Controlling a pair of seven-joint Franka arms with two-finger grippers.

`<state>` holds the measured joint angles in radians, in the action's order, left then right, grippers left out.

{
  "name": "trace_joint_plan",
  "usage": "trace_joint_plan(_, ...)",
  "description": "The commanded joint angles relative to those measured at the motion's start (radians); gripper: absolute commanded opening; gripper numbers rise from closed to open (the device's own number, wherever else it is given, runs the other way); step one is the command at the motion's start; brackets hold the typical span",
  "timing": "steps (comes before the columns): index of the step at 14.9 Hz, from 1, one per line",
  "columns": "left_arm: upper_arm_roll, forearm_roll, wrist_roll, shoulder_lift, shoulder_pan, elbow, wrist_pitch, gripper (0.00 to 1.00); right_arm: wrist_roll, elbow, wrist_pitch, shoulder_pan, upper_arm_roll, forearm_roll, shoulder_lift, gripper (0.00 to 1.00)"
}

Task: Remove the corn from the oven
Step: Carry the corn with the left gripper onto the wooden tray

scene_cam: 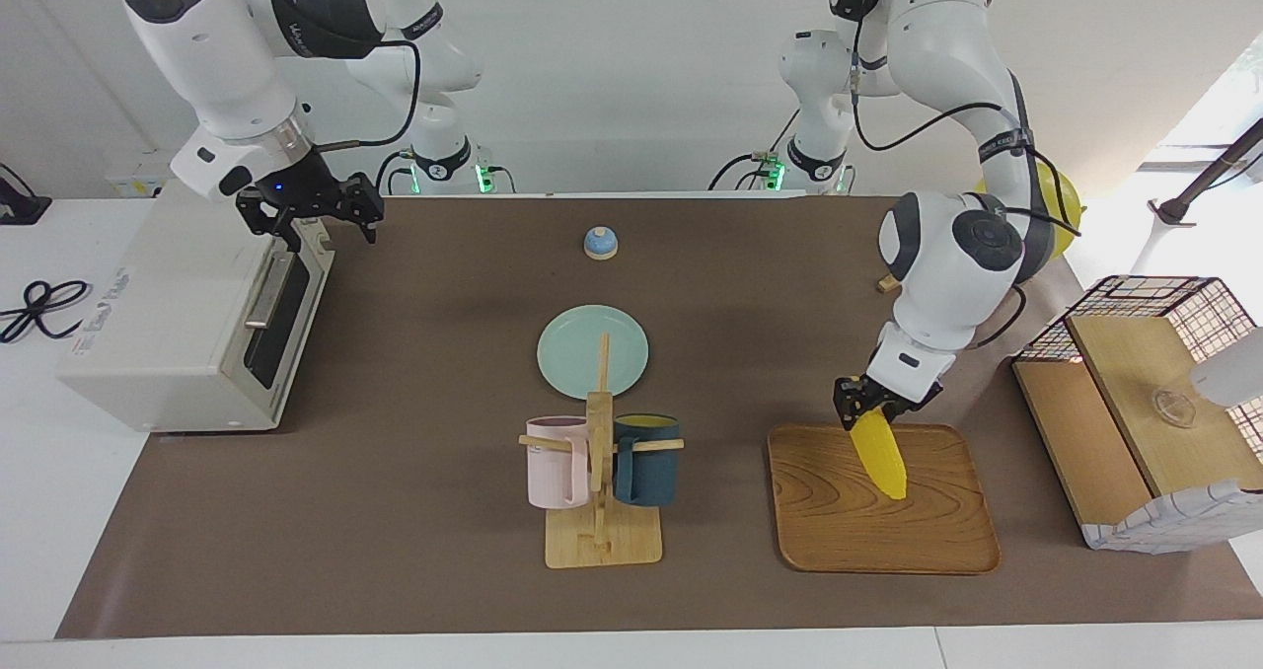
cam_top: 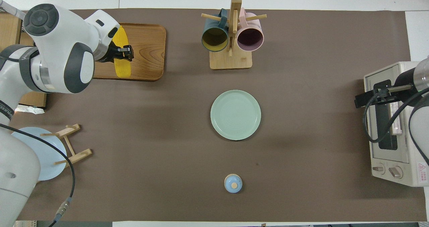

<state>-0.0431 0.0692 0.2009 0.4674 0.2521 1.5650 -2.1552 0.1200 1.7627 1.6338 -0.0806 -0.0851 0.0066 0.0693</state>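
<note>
The yellow corn (scene_cam: 879, 455) hangs tilted, tip down, in my left gripper (scene_cam: 860, 414), which is shut around its middle over the wooden tray (scene_cam: 839, 521). The overhead view shows the corn (cam_top: 121, 61) over the tray (cam_top: 147, 53) under the left gripper (cam_top: 124, 50). I cannot tell whether the tip touches the tray. The cream-white oven (scene_cam: 168, 324) stands at the right arm's end of the table with its door shut. My right gripper (scene_cam: 331, 223) hovers open and empty over the top edge of the oven door; it also shows in the overhead view (cam_top: 367, 99) at the oven (cam_top: 395, 173).
A mint green plate (scene_cam: 592, 350) lies mid-table. A wooden mug rack (scene_cam: 600, 541) with a pink and a dark teal mug stands farther from the robots. A small blue bell (scene_cam: 600, 243) sits nearer to them. A wire-framed wooden box (scene_cam: 1135, 403) stands beside the tray. A plate stand (cam_top: 72, 143) holds a plate.
</note>
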Motion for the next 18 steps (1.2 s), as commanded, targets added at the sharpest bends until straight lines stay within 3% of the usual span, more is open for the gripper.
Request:
trace_joint_plan(1,0.012,-0.014,-0.011,0.183,-0.033,-0.213,0.023,0.00,-0.019,-0.037,-0.054,-0.007,-0.010,0.023,0.000,1.00)
trace_joint_plan(3,0.031,-0.012,-0.037,0.232,-0.088,-0.261,0.018,0.00,-0.019,-0.060,-0.084,-0.008,-0.007,0.024,-0.002,1.00)
trace_joint_plan(8,0.034,-0.008,-0.043,0.295,-0.060,-0.263,-0.057,0.00,-0.063,-0.077,-0.071,-0.007,-0.041,0.006,-0.009,1.00)
trace_joint_plan(14,0.037,-0.008,-0.049,0.295,-0.068,-0.266,-0.043,0.00,-0.062,-0.130,-0.101,-0.007,-0.041,-0.017,-0.049,1.00)
trace_joint_plan(15,0.035,-0.011,-0.049,0.293,-0.067,-0.266,-0.040,0.99,-0.062,-0.140,-0.118,-0.004,-0.038,-0.025,-0.049,1.00)
trace_joint_plan(18,0.032,-0.015,-0.048,0.252,-0.065,-0.263,-0.003,1.00,-0.062,-0.163,-0.141,0.082,0.026,-0.042,-0.057,1.00)
